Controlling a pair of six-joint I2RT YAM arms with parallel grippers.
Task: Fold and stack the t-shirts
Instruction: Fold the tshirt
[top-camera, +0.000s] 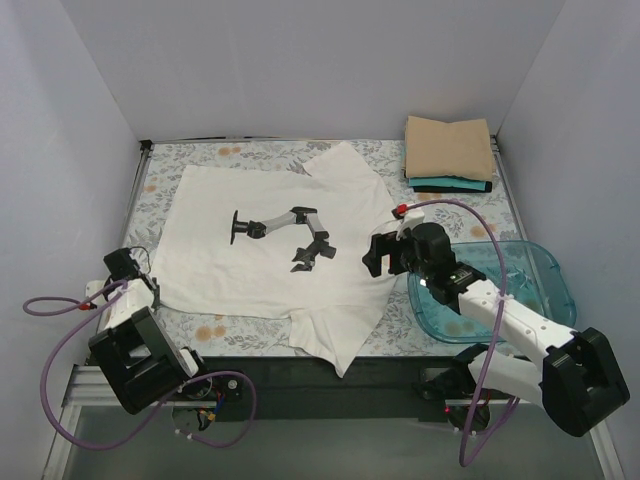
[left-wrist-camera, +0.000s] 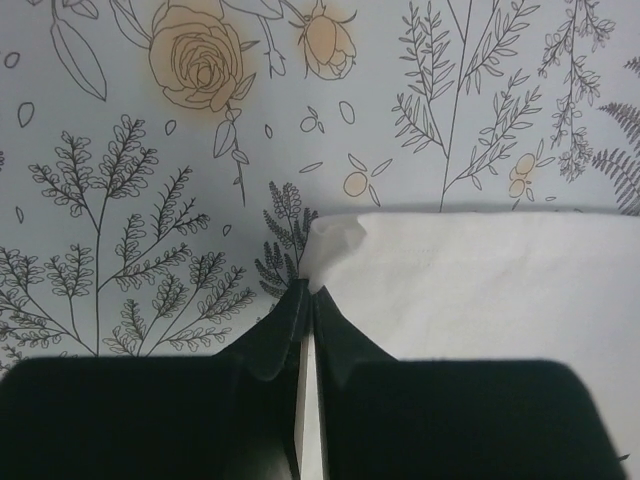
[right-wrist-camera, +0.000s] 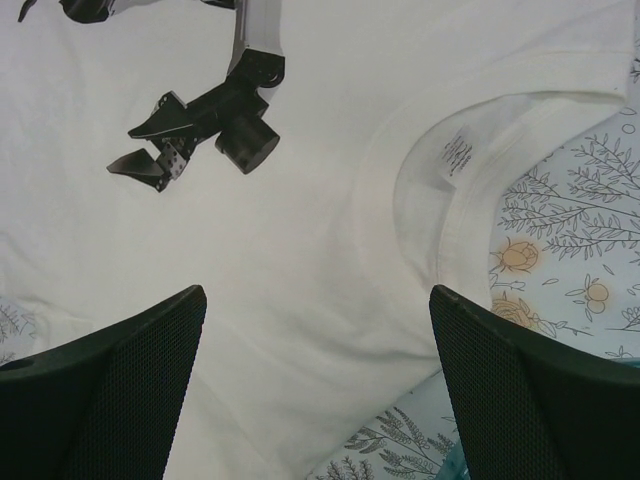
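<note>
My left tool is clamped on just the near-left corner of the white t-shirt, which lies flat mid-tabletop. It's a thin bite and may slip on lift. Right tool gapes over the collar, holding nothing; a one-sided pull would skew the fold.

Top view, 1 o'clock: teal shirt and black shirt mostly buried under the tan shirt, only edges show. Right arm covers part of the tub at 4 o'clock. Right wrist view: neck label print too small to read.
</note>
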